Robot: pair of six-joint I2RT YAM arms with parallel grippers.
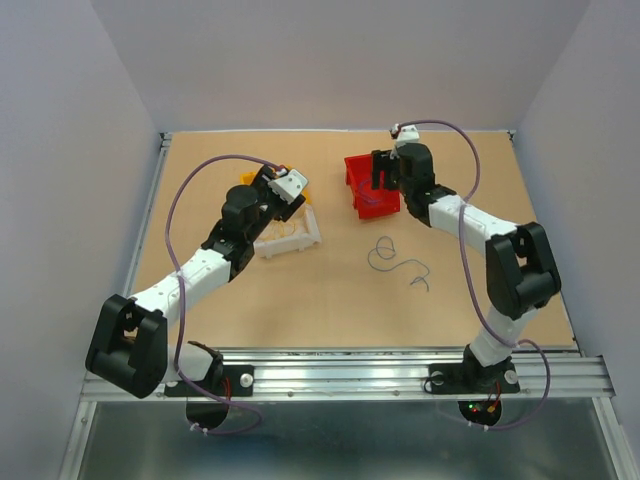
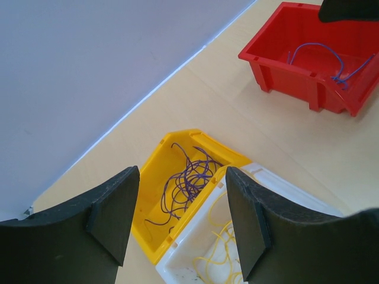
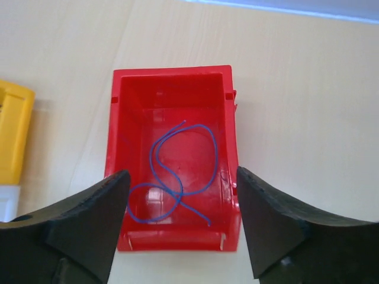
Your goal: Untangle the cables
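Left gripper (image 2: 180,201) spread above yellow bin (image 2: 177,135) holding purple cable tangle (image 2: 189,177). At its 4 o'clock, white bin (image 2: 284,186) with yellow wires (image 2: 222,248), cut off by the frame. Right gripper (image 3: 180,195) spread over red bin (image 3: 172,72) holding one blue cable (image 3: 214,154). Loose cable (image 1: 370,258) on table (image 1: 250,310) at red bin's 6 o'clock, colour unclear.

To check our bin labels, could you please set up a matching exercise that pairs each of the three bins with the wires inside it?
Bins:
1. red bin
2. yellow bin
3. white bin

Contents:
A. yellow wires
B. lone blue wire
C. purple tangle

Pairs: 1-B, 2-C, 3-A
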